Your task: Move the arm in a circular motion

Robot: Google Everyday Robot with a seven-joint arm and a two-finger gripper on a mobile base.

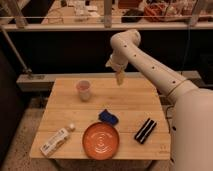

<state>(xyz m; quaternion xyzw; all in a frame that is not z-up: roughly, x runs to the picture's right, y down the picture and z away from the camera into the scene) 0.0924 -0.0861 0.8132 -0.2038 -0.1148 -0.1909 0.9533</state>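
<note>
The arm [155,70] is off-white, made of thick rounded segments with small dark dots. It reaches from the lower right up to an elbow near the top centre, then bends down. Its narrow tan tip, the gripper [119,78], hangs above the far edge of the wooden table [130,102], right of a clear cup [83,90]. It holds nothing that I can see.
On the table lie an orange plate [101,140], a blue crumpled item [108,118], a black ridged bar [145,131] and a white bottle lying on its side [56,140]. A dark railing and shelves stand behind the table.
</note>
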